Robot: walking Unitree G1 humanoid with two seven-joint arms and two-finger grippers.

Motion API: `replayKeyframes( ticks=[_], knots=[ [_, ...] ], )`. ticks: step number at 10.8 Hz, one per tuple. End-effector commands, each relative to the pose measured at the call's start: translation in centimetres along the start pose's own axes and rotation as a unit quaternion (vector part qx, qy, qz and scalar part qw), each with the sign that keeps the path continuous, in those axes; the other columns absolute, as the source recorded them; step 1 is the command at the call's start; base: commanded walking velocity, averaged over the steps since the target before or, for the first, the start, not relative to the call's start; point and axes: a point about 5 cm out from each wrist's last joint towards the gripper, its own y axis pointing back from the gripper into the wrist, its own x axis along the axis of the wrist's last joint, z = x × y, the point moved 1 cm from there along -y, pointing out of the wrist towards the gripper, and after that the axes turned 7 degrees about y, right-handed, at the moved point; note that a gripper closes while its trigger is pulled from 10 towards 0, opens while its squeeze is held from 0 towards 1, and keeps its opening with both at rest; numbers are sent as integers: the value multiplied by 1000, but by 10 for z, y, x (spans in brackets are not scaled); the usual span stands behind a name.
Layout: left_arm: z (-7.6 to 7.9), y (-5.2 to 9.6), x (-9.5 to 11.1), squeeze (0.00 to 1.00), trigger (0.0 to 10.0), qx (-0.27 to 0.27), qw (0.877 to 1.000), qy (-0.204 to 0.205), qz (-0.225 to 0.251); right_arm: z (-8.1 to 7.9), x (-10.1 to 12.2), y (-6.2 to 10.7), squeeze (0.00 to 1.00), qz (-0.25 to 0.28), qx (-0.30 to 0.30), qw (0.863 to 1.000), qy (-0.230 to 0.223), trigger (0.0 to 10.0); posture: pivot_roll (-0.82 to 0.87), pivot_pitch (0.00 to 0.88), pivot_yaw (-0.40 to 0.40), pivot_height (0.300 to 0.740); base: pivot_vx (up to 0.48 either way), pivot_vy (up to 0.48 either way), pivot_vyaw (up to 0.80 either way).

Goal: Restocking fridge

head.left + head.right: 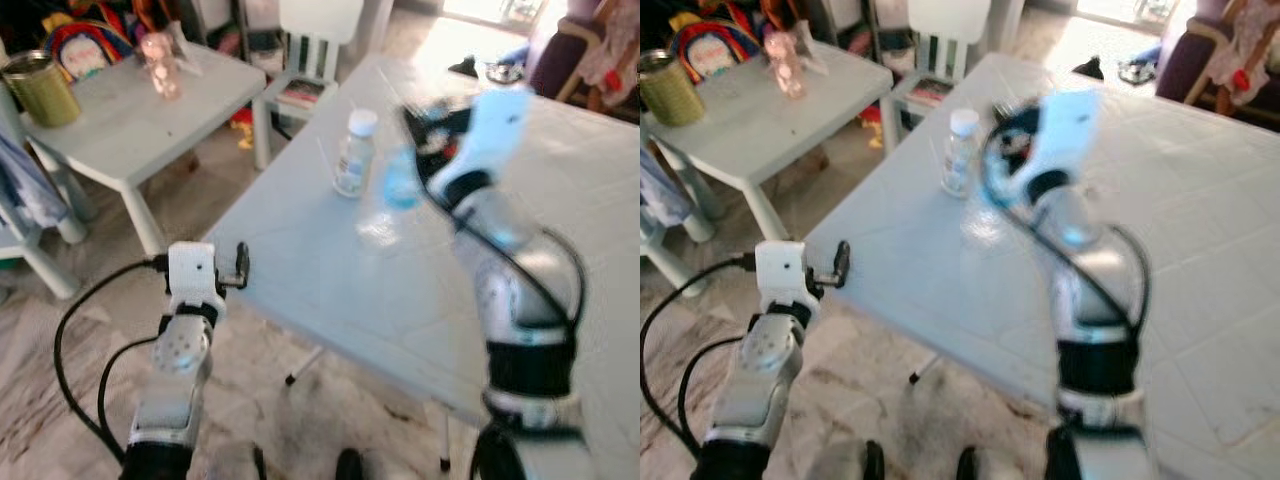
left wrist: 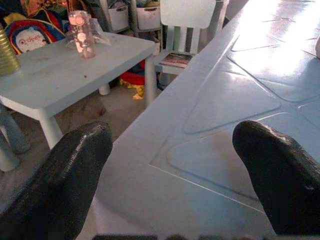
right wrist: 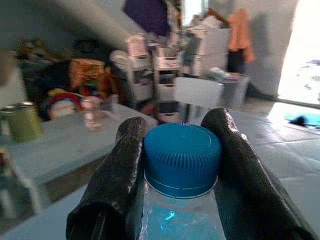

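Note:
My right gripper (image 3: 180,165) is shut on a clear water bottle with a blue cap (image 3: 181,157); the black fingers (image 3: 122,170) press both sides of its neck. In the eye views that bottle (image 1: 395,195) hangs blurred just above the big white table (image 1: 330,290). A second clear bottle with a white cap (image 1: 353,152) stands upright on the table just to its left. My left gripper (image 2: 170,175) is open at the table's near-left edge, its fingertips (image 2: 75,165) wide apart, nothing between them; it is also seen in the left eye view (image 1: 235,268).
A small white side table (image 1: 130,120) stands at the left with a gold can (image 1: 40,88) and a pink cup (image 1: 162,62). A white chair (image 1: 310,50) is behind it. The floor shows below the table edge, with cables by my left arm.

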Motion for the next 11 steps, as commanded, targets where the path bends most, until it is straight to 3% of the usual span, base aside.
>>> replayKeyframes(
  ticks=[1, 11],
  knots=[
    [0, -1, -2, 0, 10000, 2, 1000, -1, -5, -11, -9, 3, 0, -16, 28, 999, -17, 10000, 135, 71, -70, 740, 0, 0, 0],
    [1, -2, -6, 0, 10000, 4, 1000, -1, -7, -16, -24, 13, 0, -30, 49, 998, -17, 10000, 128, 73, -76, 740, -316, 0, 0]
  ],
)
